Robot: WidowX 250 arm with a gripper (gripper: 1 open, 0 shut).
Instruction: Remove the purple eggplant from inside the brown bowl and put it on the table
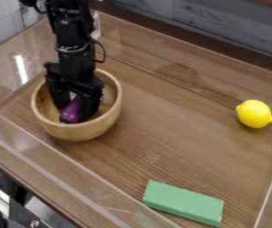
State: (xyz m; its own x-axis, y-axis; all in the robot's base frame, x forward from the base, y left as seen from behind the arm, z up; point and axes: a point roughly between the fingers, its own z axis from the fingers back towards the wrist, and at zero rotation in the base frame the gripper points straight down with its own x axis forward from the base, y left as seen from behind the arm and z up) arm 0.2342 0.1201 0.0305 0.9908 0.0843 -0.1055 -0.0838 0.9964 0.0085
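Camera view showed the purple eggplant (72,110) lying inside the brown bowl (76,109), with the gripper (75,100) spread wide around it, fingers lowered into the bowl, gripping nothing, on the table (174,134).

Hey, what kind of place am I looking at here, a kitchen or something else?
Probably a robot test bench, not a kitchen: a wood-grain table fenced by clear acrylic walls, a black gripper over a wooden bowl, and toy-like props such as a lemon.

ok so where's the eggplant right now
The purple eggplant lies inside the brown bowl at the left of the camera view, between the fingers of the open gripper lowered into the bowl.
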